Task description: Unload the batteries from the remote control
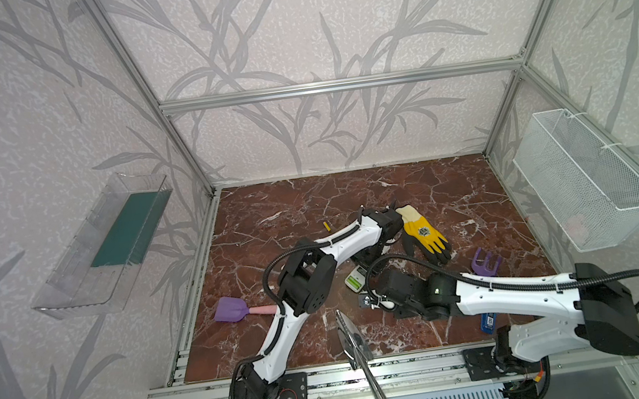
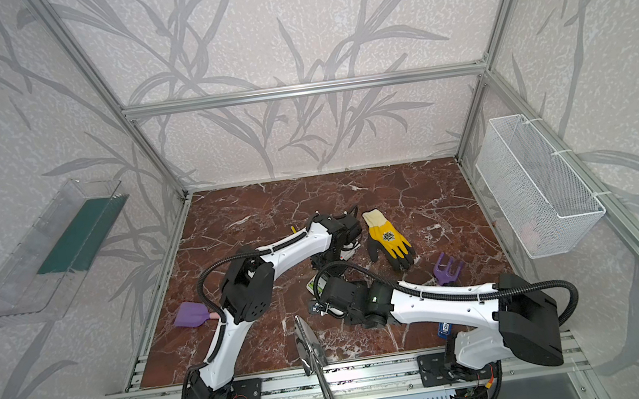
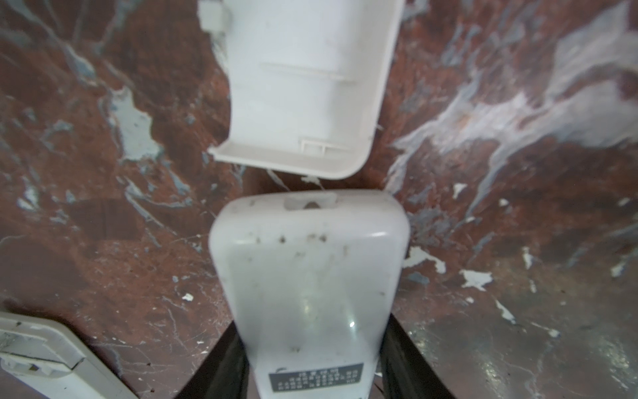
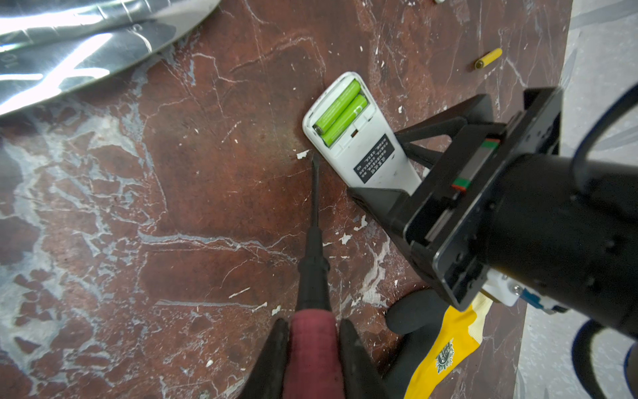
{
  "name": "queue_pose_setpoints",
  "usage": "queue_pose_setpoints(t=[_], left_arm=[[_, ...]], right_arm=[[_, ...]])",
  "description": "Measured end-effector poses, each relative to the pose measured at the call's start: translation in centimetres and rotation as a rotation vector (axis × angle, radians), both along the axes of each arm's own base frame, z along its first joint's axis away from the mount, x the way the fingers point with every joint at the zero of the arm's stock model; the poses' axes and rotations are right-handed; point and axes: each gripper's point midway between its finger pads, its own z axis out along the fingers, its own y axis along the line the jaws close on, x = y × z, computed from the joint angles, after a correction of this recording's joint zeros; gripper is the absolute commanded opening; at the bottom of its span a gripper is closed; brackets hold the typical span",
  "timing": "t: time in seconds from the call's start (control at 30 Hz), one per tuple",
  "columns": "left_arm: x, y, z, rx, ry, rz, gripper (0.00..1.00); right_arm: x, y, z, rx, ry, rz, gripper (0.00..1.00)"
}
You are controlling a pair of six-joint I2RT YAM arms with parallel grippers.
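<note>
In bay of open remote (image 4: 366, 152): paired bright-green batteries (image 4: 339, 105); left pincer (image 3: 312, 331) clamps white remote (image 3: 310, 276), right pincer (image 4: 312, 323) grips screwdriver (image 4: 313, 262).

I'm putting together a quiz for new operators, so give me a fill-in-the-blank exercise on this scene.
1. The right gripper is shut on a ____.
2. The open remote holds two ____ batteries.
3. One ____ battery lies loose on the table.
4. The purple shovel has a ____ handle.
Missing: screwdriver, green, yellow, pink.

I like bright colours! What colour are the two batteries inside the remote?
Bright green batteries; right wrist view shows them best.
</note>
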Motion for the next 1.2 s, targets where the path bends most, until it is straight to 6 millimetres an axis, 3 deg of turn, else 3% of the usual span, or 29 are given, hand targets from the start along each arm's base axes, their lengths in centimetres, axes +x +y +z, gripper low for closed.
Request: queue_pose_setpoints(t=[0.33, 1.2], left_arm=[[0.01, 0.0, -0.01, 0.002, 0.002, 0.0, 0.17], [0.14, 0.19, 0.01, 0.027, -0.017, -0.002, 0.15]], right_arm=[[0.33, -0.06, 0.96, 0.041, -0.008, -0.02, 0.0], [0.91, 0.72, 0.58, 0.029, 0.073, -0.054, 0.0]])
